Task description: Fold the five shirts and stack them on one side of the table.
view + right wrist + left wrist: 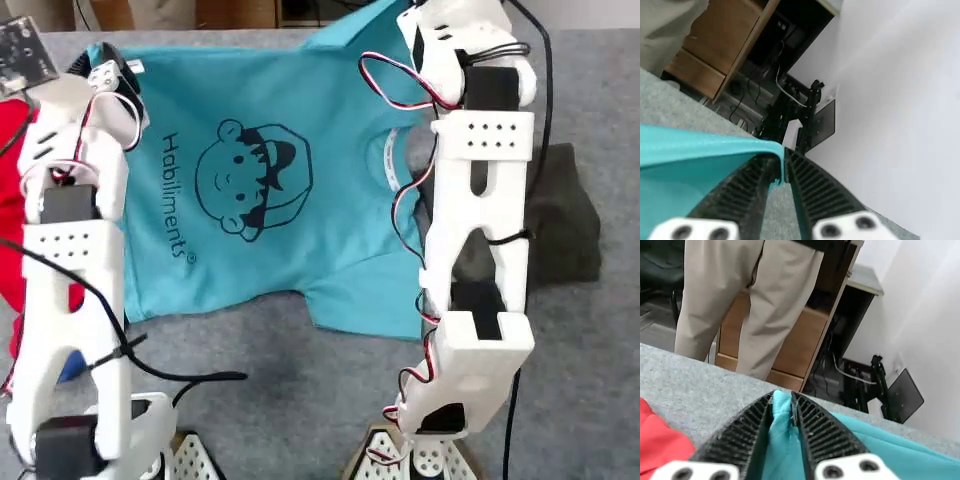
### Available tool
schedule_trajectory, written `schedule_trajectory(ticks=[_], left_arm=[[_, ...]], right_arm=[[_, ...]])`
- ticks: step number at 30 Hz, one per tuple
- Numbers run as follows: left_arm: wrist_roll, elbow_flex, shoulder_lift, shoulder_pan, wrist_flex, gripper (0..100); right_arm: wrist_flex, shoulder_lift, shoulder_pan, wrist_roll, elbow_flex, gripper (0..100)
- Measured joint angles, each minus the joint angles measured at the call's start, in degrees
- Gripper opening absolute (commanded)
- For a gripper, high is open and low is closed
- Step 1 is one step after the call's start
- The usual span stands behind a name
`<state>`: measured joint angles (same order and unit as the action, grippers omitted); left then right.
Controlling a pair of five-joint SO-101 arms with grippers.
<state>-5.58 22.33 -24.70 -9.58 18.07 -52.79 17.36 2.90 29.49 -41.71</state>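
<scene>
1. A red shirt (12, 190) is seen at the left edge of the desk (300, 400), bunched and partly covered by the left arm (70, 250). In the left wrist view it (660, 445) is seen lying beside that arm's fingers.
2. A small blue item (70, 366) is partly hidden under the left arm, near the red shirt. What it is cannot be told.
3. The left arm's fingers (750, 425) are pressed together on a fold of the teal shirt (782, 440), which is pinched between the ridged pads at the far left corner of the garment.
4. The teal shirt (300, 220) is spread over the middle of the desk, between the two arms, with its printed side turned up. Its collar is turned toward the right arm (480, 190) and its hem toward the left arm. One sleeve is laid flat at the near side, close to the right arm.
5. The right arm's fingers (745, 187) are closed on the edge of the teal shirt (685, 165), which is pinched between their tips at the far right part of the garment.
6. A dark shirt (565, 220) is seen as a folded lump on the right side of the desk, partly under the right arm. Whether it touches the teal shirt cannot be told.
</scene>
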Motion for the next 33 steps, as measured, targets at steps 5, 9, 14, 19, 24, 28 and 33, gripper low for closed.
schedule_trajectory(ticks=[5, 9, 14, 19, 24, 28, 33], left_arm=[[0.00, -0.09, 0.53, 0.35, 4.66, 2], [2.46, 0.70, 0.53, 0.35, 10.02, 2], [5.80, 0.70, 0.53, 0.35, 19.08, 2], [6.51, 0.70, 0.53, -1.76, 28.04, 2], [6.51, 0.70, 0.53, -2.29, 37.36, 2], [7.65, 3.08, 0.44, -1.67, 41.23, 2], [11.43, 11.69, -2.99, 0.53, 41.41, 2]], right_arm=[[-12.84, 0.00, 0.00, 0.00, -4.13, 0.1], [-28.31, 0.00, 1.67, 4.40, -10.99, 0.1], [-42.90, 0.00, 3.87, 7.74, -16.35, 0.1], [-48.44, -2.37, 5.45, 8.26, -14.86, 0.1], [-48.44, -14.68, 8.97, 10.29, 1.58, 0.1], [-39.74, -28.04, 8.97, 10.55, 22.51, 0.1], [-27.52, -44.84, 6.51, 14.07, 52.48, 0.1]])
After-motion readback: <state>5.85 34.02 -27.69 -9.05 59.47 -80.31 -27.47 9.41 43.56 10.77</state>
